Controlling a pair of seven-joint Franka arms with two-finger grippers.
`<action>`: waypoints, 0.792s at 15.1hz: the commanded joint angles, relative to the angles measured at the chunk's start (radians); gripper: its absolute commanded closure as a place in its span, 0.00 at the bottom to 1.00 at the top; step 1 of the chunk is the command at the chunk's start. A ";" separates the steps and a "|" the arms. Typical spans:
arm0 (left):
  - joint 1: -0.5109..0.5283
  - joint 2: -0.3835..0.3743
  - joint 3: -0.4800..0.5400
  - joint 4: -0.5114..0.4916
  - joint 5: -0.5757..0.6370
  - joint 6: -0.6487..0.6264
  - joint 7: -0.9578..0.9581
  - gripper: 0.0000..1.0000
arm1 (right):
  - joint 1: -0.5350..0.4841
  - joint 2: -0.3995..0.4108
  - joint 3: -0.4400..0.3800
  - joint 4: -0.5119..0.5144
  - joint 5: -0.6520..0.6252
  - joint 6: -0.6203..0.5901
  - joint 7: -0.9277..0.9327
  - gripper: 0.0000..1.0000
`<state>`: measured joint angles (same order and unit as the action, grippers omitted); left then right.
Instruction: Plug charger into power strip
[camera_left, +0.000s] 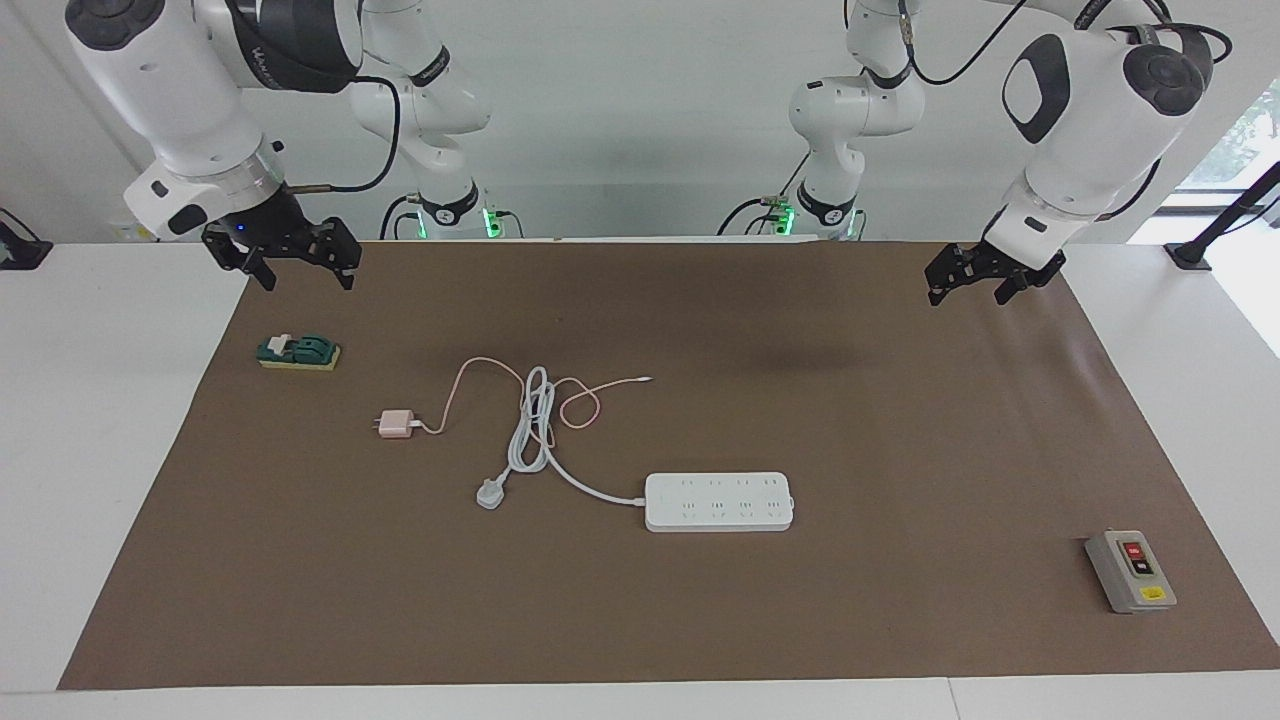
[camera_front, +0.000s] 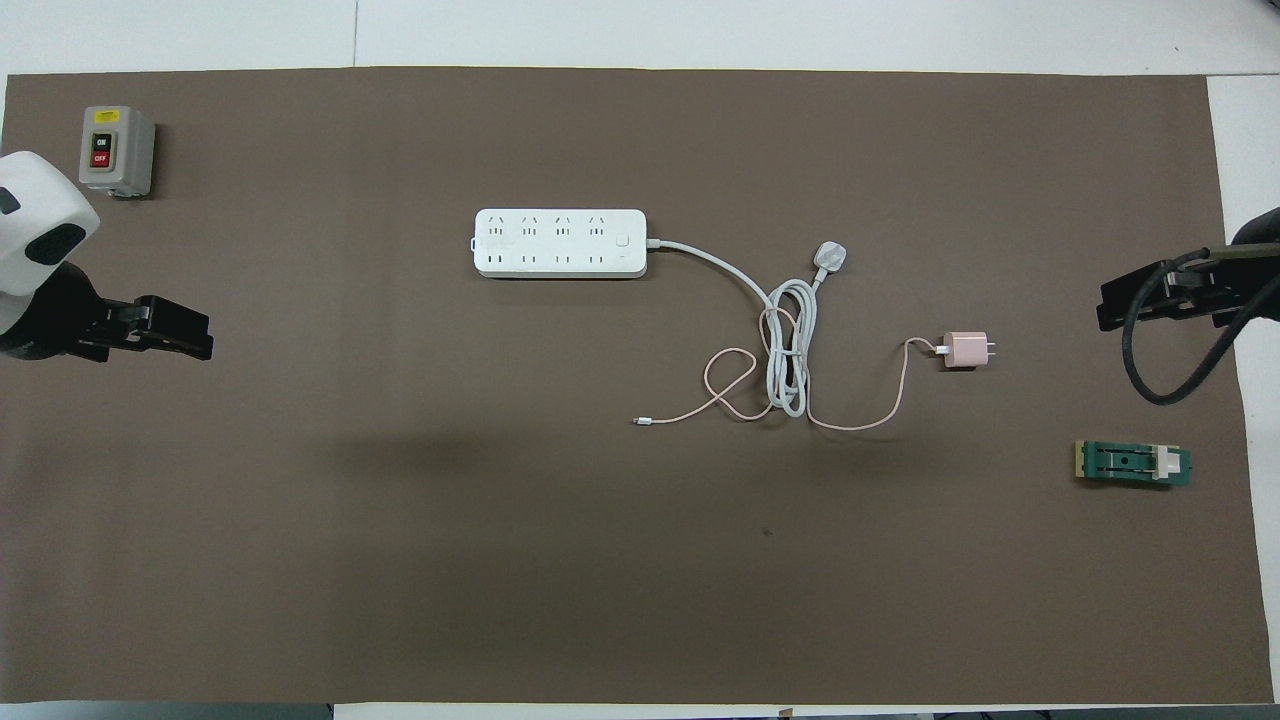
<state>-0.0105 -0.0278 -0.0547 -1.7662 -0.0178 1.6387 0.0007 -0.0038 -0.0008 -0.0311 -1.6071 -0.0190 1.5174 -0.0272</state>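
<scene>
The charger (camera_left: 396, 424) lies on the worktop toward the right arm's end, apart from the power strip (camera_left: 719, 501), which lies mid-worktop with its long axis along the worktop's length. The right end effector (camera_left: 297, 262), jaws wide and empty, hovers over its own end of the worktop. The left end effector (camera_left: 975, 277), also wide and empty, waits.

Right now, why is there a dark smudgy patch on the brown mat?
It looks like a soft shadow: in the facing view it lies on the brown mat, nearer the robots than the power strip; in the overhead view it spreads near the tip of the charger cable. Its edges are blurry, nothing solid.
</scene>
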 joint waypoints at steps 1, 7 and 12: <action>0.003 -0.017 -0.001 -0.004 0.006 -0.011 0.010 0.00 | -0.034 -0.041 0.000 -0.027 -0.002 -0.006 -0.025 0.00; 0.003 -0.017 -0.001 -0.004 0.006 -0.010 0.010 0.00 | -0.073 -0.039 -0.001 -0.037 -0.002 0.041 0.288 0.00; 0.003 -0.017 0.001 -0.004 0.006 -0.010 0.010 0.00 | -0.061 -0.056 0.000 -0.091 0.004 0.133 0.810 0.00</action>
<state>-0.0105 -0.0278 -0.0546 -1.7662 -0.0178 1.6387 0.0007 -0.0650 -0.0232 -0.0376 -1.6492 -0.0187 1.6112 0.6207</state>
